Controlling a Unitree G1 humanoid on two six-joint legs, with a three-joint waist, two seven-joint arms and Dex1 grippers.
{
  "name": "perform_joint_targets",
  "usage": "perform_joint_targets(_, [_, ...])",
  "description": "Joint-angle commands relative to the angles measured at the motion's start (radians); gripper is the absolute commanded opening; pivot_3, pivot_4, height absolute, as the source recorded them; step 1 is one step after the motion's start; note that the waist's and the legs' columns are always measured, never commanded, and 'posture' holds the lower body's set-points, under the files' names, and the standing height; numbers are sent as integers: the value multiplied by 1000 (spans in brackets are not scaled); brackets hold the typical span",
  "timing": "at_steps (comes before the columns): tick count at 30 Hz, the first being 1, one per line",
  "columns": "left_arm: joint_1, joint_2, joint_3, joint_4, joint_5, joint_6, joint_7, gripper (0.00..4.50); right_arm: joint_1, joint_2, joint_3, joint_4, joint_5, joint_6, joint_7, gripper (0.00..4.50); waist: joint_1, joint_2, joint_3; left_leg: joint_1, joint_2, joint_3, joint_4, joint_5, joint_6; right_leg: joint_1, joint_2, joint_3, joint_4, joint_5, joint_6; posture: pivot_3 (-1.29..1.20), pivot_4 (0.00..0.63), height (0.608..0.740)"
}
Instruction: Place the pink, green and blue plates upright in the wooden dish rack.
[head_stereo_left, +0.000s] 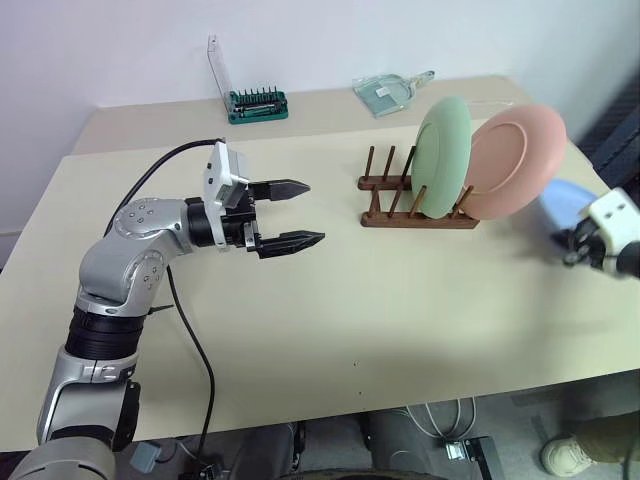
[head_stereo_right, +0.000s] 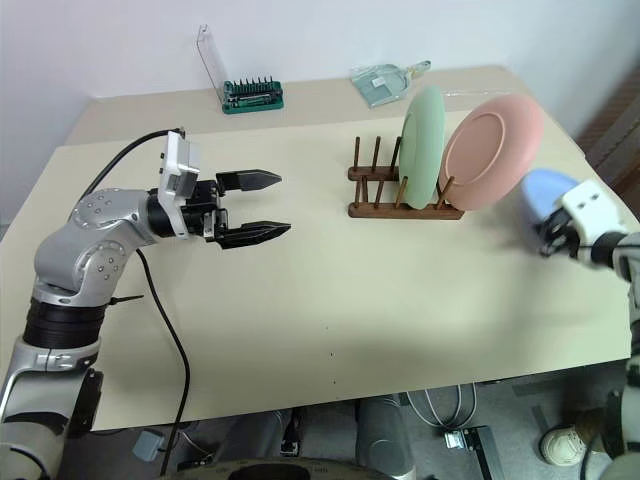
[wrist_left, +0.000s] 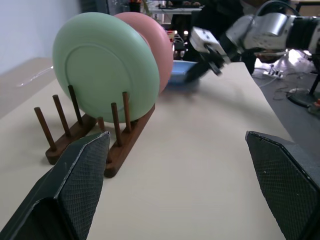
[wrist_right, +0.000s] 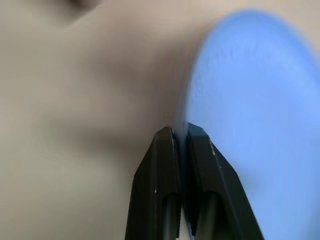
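Blue plate (head_stereo_right: 545, 190) at counter's right edge: stiff, light, slick; rim pinched by clenched right end effector (wrist_right: 181, 134). Left end effector (head_stereo_left: 298, 213) released.

The blue plate (head_stereo_right: 545, 192) beside the rack (head_stereo_right: 405, 208) is blurred and partly hidden behind the right gripper (head_stereo_right: 548, 240). In the right wrist view its rim meets the closed fingers (wrist_right: 165, 165), too blurred to tell whether it is pinched. The pink plate (wrist_left: 152, 47) is partly hidden behind the green plate (wrist_left: 102, 65).

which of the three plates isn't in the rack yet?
The blue plate, down at the table's right edge by the right gripper. The green plate and pink plate stand upright in the wooden dish rack.
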Motion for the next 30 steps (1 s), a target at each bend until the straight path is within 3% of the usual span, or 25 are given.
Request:
perform_joint_targets(1, [-16, 2, 24, -9, -4, -13, 4, 4500, -138, -19, -59, 76, -23, -78, -189, 40, 2, 0, 0, 0, 0, 0, 0, 0, -1, -1, 0, 0, 0, 0, 0, 0, 150, 740])
perform_joint_targets(5, [-27, -5, 25, 0, -1, -20, 13, 4500, -294, -27, -111, 162, -19, -195, -371, 40, 11, 0, 0, -4, 0, -1, -1, 3, -5, -2, 0, -1, -1, 0, 0, 0, 150, 740])
perform_joint_targets(8, [-35, -6, 28, 12, 1, -18, 22, 4500, -364, 71, -194, 75, 159, -214, -227, 40, 6, 0, 0, -4, 0, -1, -1, 2, -4, -2, 0, -1, -2, 0, 0, 0, 150, 740])
perform_joint_targets(11, [-35, -7, 34, 16, 1, -20, 31, 4500, -358, 198, -263, -213, 459, 0, -21, 40, -19, -1, 1, -2, 1, 0, -1, 1, -1, -1, 1, 0, -1, 0, 0, 0, 150, 740])
perform_joint_targets(14, [-31, -17, 52, 9, -3, -36, 53, 4500, -354, 277, -328, -445, 720, 276, -42, 40, -22, 1, 1, -3, 2, -2, -2, 0, 0, -3, 2, -1, 2, 0, 0, 0, 150, 740])
perform_joint_targets(18, [-25, -21, 64, 3, -14, -27, 74, 4500, -348, 333, -366, -612, 977, 502, -68, 40, 8, 1, 1, -7, 1, -3, -1, 2, -4, -6, 1, -1, 1, 0, 0, 0, 150, 740])
perform_joint_targets(23, [-13, -16, 72, -11, -16, -25, 81, 4500, -283, 357, -316, -699, 984, 539, -33, 40, 14, 1, 0, -7, 0, -3, 0, -1, 1, -5, 0, -1, 1, 0, 0, 0, 150, 740])
perform_joint_targets(30, [-5, -2, 87, -21, -28, -13, 85, 4500, -277, 393, -344, -716, 1124, 643, -81, 40, 6, 1, 1, -7, 1, -2, -1, -1, 1, -8, 0, -1, 1, 0, 0, 0, 150, 740])
